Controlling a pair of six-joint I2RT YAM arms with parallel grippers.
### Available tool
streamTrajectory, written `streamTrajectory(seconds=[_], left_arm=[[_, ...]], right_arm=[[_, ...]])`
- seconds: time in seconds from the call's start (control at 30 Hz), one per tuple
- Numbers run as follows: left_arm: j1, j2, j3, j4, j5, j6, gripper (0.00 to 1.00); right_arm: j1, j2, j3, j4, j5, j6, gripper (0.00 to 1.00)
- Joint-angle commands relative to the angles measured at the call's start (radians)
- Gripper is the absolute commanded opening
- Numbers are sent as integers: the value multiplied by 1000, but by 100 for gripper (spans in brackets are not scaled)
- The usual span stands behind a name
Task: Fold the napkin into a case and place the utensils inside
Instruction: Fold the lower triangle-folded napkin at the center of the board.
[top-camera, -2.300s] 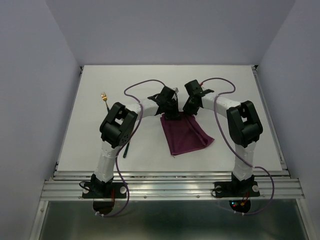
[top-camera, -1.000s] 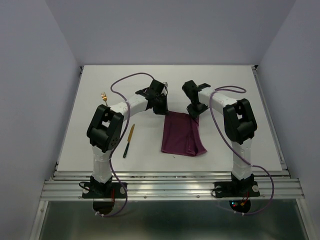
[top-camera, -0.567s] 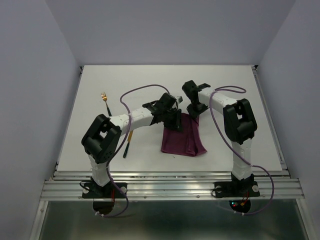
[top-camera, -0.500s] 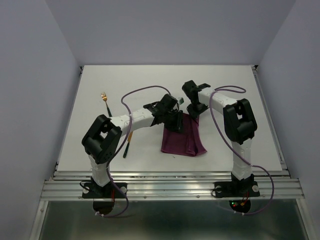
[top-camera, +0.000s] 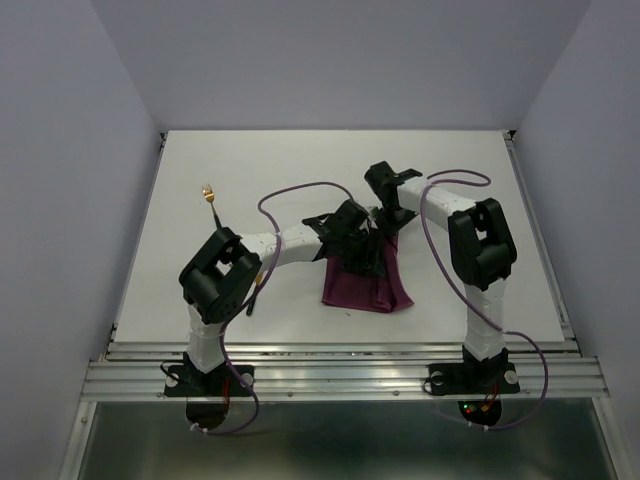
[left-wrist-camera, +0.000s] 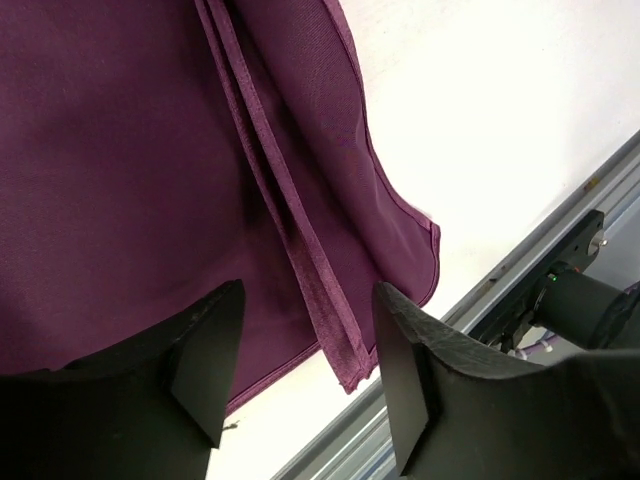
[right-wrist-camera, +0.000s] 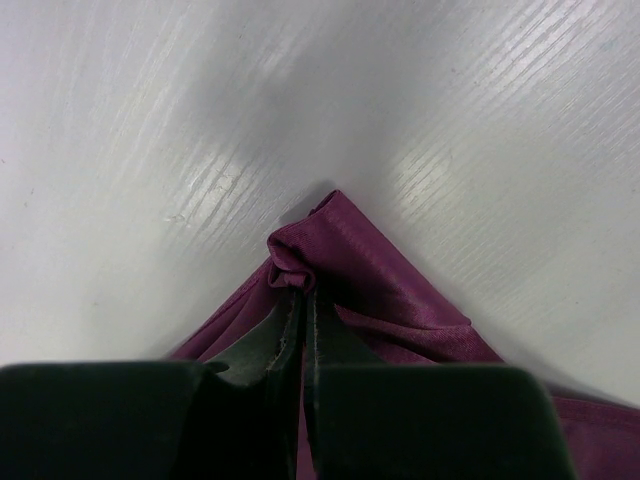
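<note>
The plum-purple napkin (top-camera: 368, 284) lies folded into a strip mid-table, its layered hems (left-wrist-camera: 290, 220) running lengthwise. My left gripper (top-camera: 366, 256) hovers over it, open; its fingers (left-wrist-camera: 205, 365) straddle the near hem with nothing pinched in the left wrist view (left-wrist-camera: 305, 395). My right gripper (top-camera: 389, 226) is shut on the napkin's far corner (right-wrist-camera: 300, 262), bunching the cloth at the tips (right-wrist-camera: 304, 300). The gold-headed fork (top-camera: 209, 196) lies at the far left. The knife (top-camera: 251, 303) is mostly hidden behind my left arm.
The metal rail of the table's near edge (top-camera: 340, 352) runs in front of the napkin and shows in the left wrist view (left-wrist-camera: 560, 220). Purple cables (top-camera: 300, 190) loop above both arms. White walls enclose the table on three sides.
My left arm swung from the napkin's far left corner to over its middle, and its jaws opened wide. The right gripper stayed shut on the far corner.
</note>
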Motion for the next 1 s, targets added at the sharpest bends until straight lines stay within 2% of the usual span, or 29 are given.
streamTrajectory(seconds=[0.0, 0.17, 0.5, 0.67, 0.73, 0.83, 0.97], left_arm=[[-9, -25, -7, 44, -25, -14, 62], [-9, -43, -26, 34, -49, -8, 56], [6, -83, -1, -28, -112, 28, 57], [-1, -54, 57, -24, -71, 32, 66], [-18, -37, 85, -25, -69, 35, 75], [-38, -8, 111, -30, -74, 35, 80], [-61, 30, 152, -32, -80, 26, 80]], right_arm=[[2, 35, -74, -53, 30, -23, 1], [-19, 19, -118, -51, 19, 6, 1], [-119, -62, -259, -19, 12, 41, 1], [-130, -61, -252, -11, 15, 46, 1], [-130, -48, -235, -14, 12, 49, 1], [-139, -36, -214, -19, 7, 52, 1], [-139, -27, -194, -26, 2, 53, 1]])
